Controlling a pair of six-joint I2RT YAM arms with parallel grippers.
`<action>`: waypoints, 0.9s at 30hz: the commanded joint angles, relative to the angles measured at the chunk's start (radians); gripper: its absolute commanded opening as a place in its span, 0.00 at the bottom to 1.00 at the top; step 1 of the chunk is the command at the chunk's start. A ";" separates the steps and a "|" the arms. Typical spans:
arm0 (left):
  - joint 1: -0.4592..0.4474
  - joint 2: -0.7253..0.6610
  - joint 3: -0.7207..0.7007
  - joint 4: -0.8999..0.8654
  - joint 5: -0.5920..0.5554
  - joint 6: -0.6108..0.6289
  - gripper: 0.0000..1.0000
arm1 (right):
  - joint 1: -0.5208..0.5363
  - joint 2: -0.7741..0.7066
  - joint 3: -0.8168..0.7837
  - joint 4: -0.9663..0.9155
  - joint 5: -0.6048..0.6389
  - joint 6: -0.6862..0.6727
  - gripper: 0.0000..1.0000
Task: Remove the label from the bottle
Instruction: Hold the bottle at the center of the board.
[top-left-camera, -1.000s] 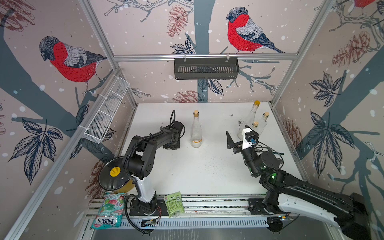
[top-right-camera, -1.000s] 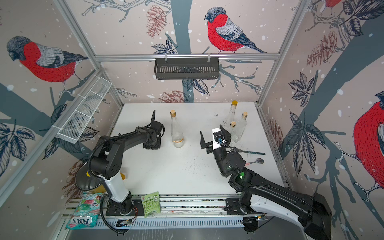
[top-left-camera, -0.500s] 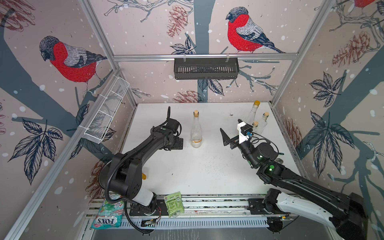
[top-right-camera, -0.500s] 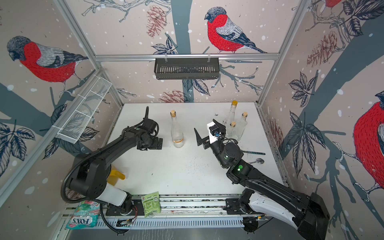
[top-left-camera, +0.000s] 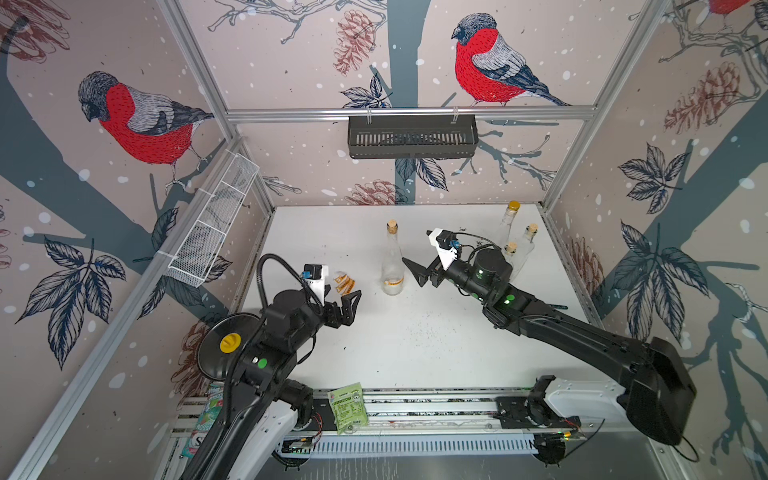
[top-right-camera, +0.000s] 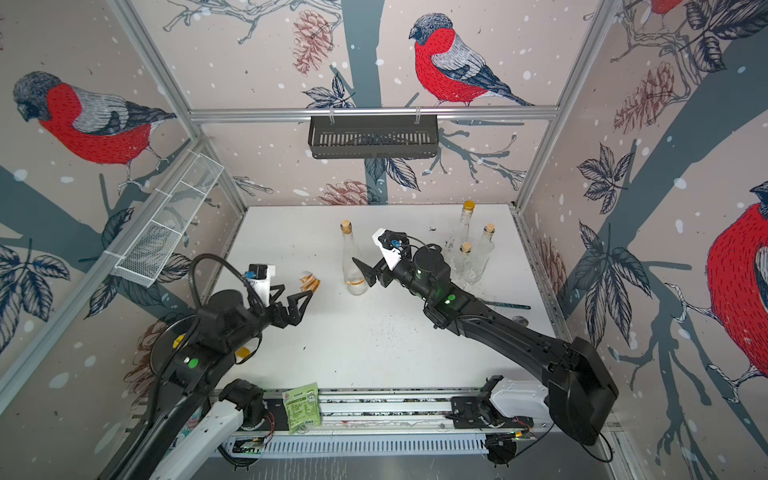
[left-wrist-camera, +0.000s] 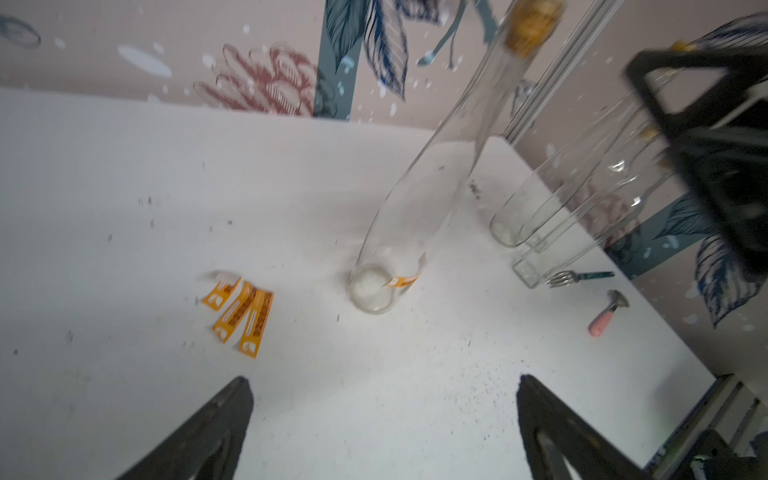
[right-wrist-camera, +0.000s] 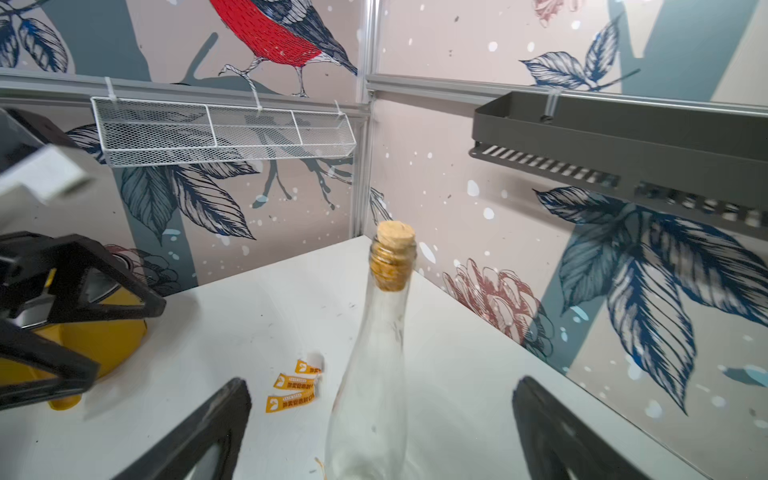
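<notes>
Left tool (top-right-camera: 296, 293), now wide and empty, draws back from the bottle (top-left-camera: 392, 266), label strips (top-left-camera: 345, 283) dropped on the table (top-left-camera: 415, 340); a scrap (left-wrist-camera: 405, 281) still clings. Right tool (right-wrist-camera: 380, 380) also wide.

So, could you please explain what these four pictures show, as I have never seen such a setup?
These are two robot arms at a white table, each ending in a two-fingered gripper. Two pictures look down from overhead; the other two come from cameras on the arms' wrists. On the table stands a corked glass bottle, with torn orange label strips lying beside it and an orange scrap at its base. Three more bottles stand at the back. The left gripper and right gripper are both open and hold nothing.
</notes>
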 joint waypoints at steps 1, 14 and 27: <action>0.000 -0.077 -0.030 0.160 0.095 0.002 0.98 | 0.001 0.082 0.066 0.042 -0.096 0.015 0.99; -0.002 -0.017 -0.018 0.173 0.244 0.000 0.98 | 0.018 0.339 0.234 0.160 0.056 0.116 1.00; -0.002 -0.042 -0.024 0.197 0.279 -0.004 0.98 | -0.035 0.390 0.270 0.190 -0.133 0.104 0.60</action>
